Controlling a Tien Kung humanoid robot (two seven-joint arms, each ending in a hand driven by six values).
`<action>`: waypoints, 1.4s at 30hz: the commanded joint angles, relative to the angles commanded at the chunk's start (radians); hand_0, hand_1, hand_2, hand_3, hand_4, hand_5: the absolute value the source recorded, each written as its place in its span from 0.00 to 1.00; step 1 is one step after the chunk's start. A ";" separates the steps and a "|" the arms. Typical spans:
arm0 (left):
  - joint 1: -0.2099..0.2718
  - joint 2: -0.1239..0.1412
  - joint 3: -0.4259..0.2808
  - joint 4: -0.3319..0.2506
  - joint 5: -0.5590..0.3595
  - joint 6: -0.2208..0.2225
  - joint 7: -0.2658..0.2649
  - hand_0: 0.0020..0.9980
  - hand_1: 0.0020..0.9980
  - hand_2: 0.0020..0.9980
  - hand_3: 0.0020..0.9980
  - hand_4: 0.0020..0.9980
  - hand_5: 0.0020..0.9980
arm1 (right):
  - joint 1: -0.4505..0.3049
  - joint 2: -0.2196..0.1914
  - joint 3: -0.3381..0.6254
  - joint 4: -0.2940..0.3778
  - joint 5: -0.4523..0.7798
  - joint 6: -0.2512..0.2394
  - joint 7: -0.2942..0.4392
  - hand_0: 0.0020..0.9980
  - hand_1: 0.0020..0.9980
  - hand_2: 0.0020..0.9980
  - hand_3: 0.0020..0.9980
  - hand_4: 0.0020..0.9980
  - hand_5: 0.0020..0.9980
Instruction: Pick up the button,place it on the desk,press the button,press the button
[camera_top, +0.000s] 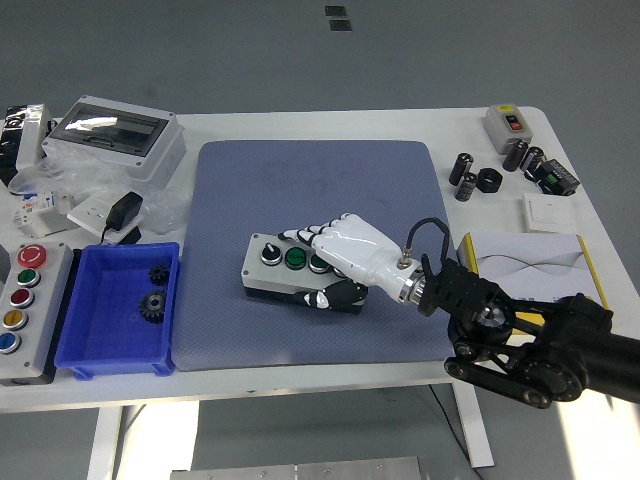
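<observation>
A grey button box (275, 270) with a black knob and green push buttons lies on the blue-grey mat (320, 190), near its front middle. My right hand (335, 258), white with black fingertips, is shut on the button box: fingers lie over its top right part and the thumb presses its front side. The black right arm runs in from the lower right corner. The box's right end is hidden under the hand. The left arm is out of view.
A blue bin (115, 310) holding two gears stands left of the mat, beside a grey panel (25, 310) of coloured buttons. A yellow-edged white box (530, 265) lies right of the hand. Clear-lidded enclosure (115, 135), black adapter (125, 212), capacitors (470, 178) and a small switch box (507, 124) sit at the back.
</observation>
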 joint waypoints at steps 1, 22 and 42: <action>0.000 0.000 0.000 0.000 0.000 0.000 0.000 0.64 0.59 0.55 0.60 0.68 0.29 | 0.000 0.001 0.004 -0.001 -0.001 0.002 0.003 0.04 0.27 0.38 0.53 0.32 0.00; -0.008 0.004 0.001 0.000 0.001 -0.003 0.002 0.64 0.59 0.55 0.60 0.68 0.30 | 0.033 0.014 0.003 -0.012 0.040 0.056 0.026 0.76 0.73 0.72 0.72 0.41 0.00; -0.010 0.009 0.003 0.000 0.003 -0.007 0.003 0.64 0.59 0.55 0.60 0.68 0.31 | 0.011 0.021 0.014 -0.014 0.055 0.073 0.025 0.83 0.79 0.79 0.84 0.41 0.00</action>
